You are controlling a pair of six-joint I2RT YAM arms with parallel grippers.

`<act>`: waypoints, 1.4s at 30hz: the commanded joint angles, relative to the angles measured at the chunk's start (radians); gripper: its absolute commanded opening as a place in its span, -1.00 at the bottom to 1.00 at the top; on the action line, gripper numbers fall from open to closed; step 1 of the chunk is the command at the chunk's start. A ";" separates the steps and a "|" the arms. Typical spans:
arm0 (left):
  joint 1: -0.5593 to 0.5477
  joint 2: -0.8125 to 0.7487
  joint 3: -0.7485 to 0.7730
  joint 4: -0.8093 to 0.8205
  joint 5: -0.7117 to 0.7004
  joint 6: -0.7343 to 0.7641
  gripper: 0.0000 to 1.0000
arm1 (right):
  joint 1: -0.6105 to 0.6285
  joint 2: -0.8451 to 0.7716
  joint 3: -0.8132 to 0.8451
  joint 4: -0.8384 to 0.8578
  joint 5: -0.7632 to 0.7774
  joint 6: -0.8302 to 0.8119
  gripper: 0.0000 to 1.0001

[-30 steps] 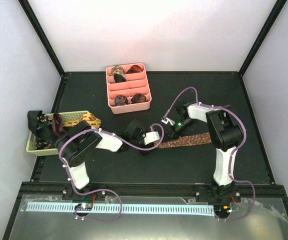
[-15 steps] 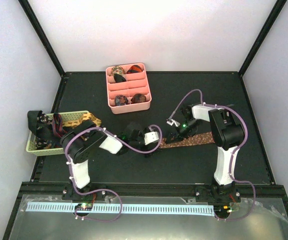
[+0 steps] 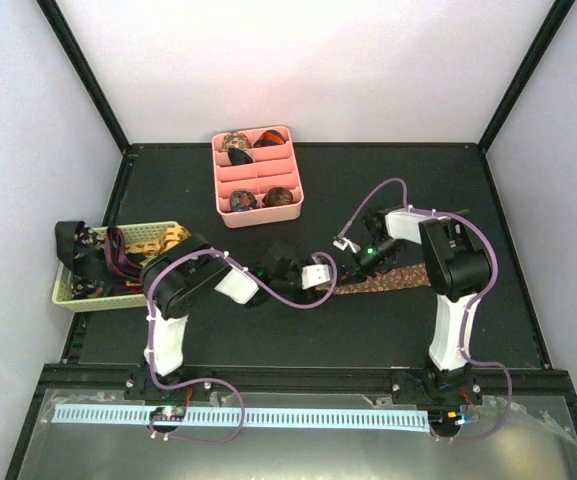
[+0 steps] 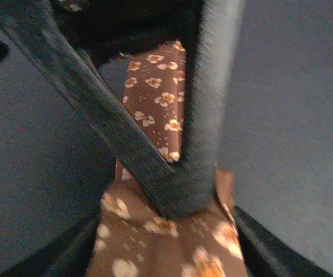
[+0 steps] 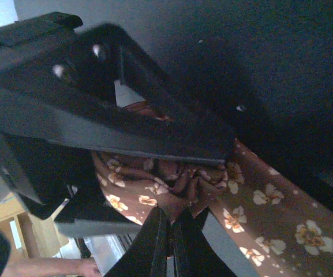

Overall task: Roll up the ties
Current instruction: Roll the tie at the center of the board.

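Observation:
A brown tie with pale flowers [image 3: 393, 278] lies flat on the black table, right of centre. Its left end is rolled up. My left gripper [image 3: 334, 279] is closed around that roll [image 4: 166, 242], which fills the gap between its jaws. My right gripper [image 3: 354, 266] is shut, pinching the bunched fabric [image 5: 180, 184] at the roll's core. In the left wrist view the right gripper's dark fingers [image 4: 206, 115] cross in front of the flat strip [image 4: 157, 104]. More ties lie in the basket [image 3: 88, 255], and rolled ones [image 3: 243, 200] sit in the pink tray.
The pink divided tray [image 3: 290, 168] stands at the back centre of the table. The pale woven basket [image 3: 153, 236] sits at the left edge. Both arms meet at the table's middle, cables looping over them.
My left arm has shifted right along the tie, and less of the flat strip shows at its left end. The right gripper has stayed by the roll.

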 commanded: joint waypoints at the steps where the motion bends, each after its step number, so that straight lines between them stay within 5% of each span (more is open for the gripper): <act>1: 0.001 -0.047 -0.081 -0.133 -0.003 0.074 -0.07 | -0.001 -0.060 -0.024 0.012 -0.066 -0.012 -0.97; 11: 0.016 -0.075 -0.103 -0.165 0.018 0.091 -0.37 | 0.001 0.043 0.004 0.031 0.014 -0.003 -0.97; 19: 0.037 -0.121 -0.177 0.011 0.072 -0.020 0.33 | 0.000 0.132 0.033 0.042 0.099 0.009 -0.97; 29: 0.031 0.008 -0.116 0.268 0.080 -0.189 0.45 | 0.001 0.129 0.005 0.051 0.120 -0.007 -0.97; 32: 0.017 0.055 -0.091 0.311 0.081 -0.207 0.33 | 0.001 0.124 -0.009 0.063 0.114 -0.007 -0.97; 38: 0.010 0.049 -0.110 0.272 0.051 -0.169 -0.24 | 0.002 0.110 -0.012 0.080 0.084 0.006 -0.90; 42: 0.010 -0.040 -0.108 0.020 -0.021 -0.076 -0.38 | -0.004 0.054 -0.006 0.054 0.085 -0.004 -0.66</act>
